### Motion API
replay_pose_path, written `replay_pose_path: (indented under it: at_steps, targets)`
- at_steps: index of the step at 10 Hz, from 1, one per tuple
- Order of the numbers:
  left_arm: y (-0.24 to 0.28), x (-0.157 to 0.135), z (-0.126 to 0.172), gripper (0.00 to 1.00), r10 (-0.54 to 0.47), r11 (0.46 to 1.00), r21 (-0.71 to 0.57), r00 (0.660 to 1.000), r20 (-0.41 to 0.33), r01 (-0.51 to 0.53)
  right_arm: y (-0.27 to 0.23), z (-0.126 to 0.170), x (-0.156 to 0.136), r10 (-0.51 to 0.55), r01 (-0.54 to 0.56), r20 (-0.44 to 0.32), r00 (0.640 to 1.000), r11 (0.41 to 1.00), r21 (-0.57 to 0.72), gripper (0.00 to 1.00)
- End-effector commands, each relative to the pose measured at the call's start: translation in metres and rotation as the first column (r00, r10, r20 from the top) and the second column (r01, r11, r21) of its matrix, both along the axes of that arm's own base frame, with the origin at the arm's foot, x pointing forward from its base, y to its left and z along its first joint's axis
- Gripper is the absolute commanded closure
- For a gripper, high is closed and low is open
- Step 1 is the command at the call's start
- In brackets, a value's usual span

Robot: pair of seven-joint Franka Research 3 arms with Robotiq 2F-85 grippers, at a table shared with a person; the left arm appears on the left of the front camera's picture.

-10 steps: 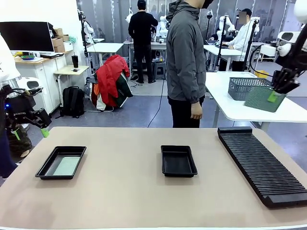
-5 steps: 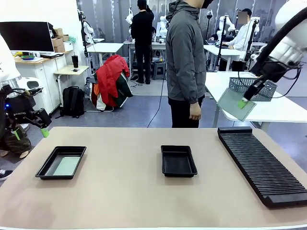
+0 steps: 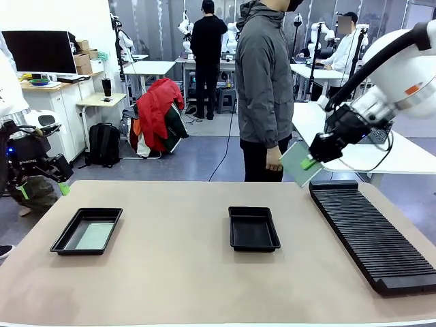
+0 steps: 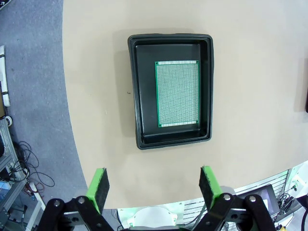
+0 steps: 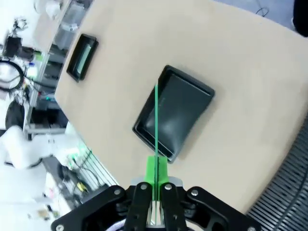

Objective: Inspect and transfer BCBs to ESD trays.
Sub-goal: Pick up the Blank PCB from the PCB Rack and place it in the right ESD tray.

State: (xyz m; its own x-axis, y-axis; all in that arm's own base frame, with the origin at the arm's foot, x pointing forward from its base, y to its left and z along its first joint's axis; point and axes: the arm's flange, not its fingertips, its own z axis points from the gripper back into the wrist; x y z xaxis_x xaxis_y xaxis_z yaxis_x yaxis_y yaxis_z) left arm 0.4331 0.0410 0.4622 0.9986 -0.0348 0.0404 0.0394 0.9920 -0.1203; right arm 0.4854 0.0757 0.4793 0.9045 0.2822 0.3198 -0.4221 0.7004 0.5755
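The held BCB (image 3: 296, 164) hangs in the air above the table's (image 3: 170, 272) far right part, tilted, just left of the far end of the long black ribbed rack (image 3: 371, 231). The right gripper (image 3: 310, 162) is clamped on the board's right edge. In the right wrist view I see that board (image 5: 156, 120) edge-on, a thin green line rising from between the pressed-together pads of the right gripper (image 5: 157, 173).

The person's hand (image 3: 274, 158) hangs close to the board's left edge. From here I cannot tell whether it touches, though it looks just behind the board.

Below the board in the wrist view sits the middle tray (image 5: 187, 110), its floor plain black. In the front view the middle tray (image 3: 234, 235) is at the table's centre, well apart from the rack.

The left tray (image 3: 65, 238) lies near the table's left edge with a second BCB (image 3: 94, 236) flat on its floor. From the left wrist, the second BCB (image 4: 177, 94) lies toward one long wall of the tray (image 4: 134, 96).

The left gripper (image 4: 154, 185) hovers off the table's left edge with its fingers spread wide and nothing between them; in the front view the left gripper (image 3: 43, 189) is beside the left tray, apart from it.

The person (image 3: 264, 88) stands at the far side.
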Motion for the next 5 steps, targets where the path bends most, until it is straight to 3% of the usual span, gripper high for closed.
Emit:
replay_pose_path:
  at_steps: [1, 5]
  targets:
    - [0.0, 0.0, -0.001, 0.0, 0.004, 1.0, 0.001, 1.0, 0.009, -0.004, 0.027, -0.029, -0.007, -0.128, 0.128, -0.011, 0.992, 0.988, 0.091, 0.98]
    - [0.0, 0.0, -0.001, 0.0, 0.004, 1.0, 0.001, 1.0, 0.009, -0.004, 0.077, -0.075, -0.017, -0.234, 0.244, -0.081, 0.969, 0.958, 0.15, 0.98]
